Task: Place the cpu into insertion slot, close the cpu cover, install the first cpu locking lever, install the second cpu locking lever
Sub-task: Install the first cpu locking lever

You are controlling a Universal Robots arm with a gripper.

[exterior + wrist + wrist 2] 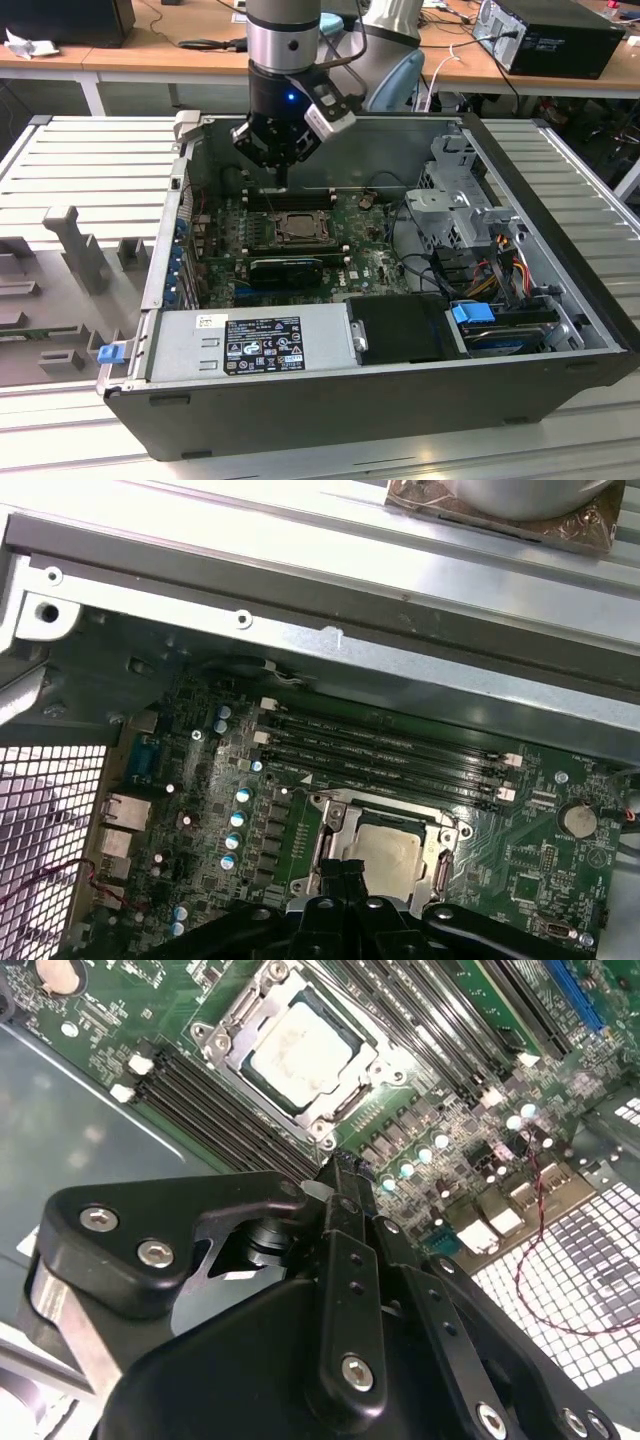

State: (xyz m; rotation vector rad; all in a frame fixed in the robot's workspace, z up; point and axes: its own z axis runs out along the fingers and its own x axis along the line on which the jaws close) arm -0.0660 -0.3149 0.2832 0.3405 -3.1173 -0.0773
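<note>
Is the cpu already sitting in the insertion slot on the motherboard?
Yes, in the second wrist view the cpu lies flat inside the insertion slot, with the metal cpu cover framing it.

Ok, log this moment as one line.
gripper: above socket, shut, empty | cpu: seated in insertion slot | cpu cover: closed

A ribbed metal table (90, 160) carries the open computer case (400, 390).
</note>
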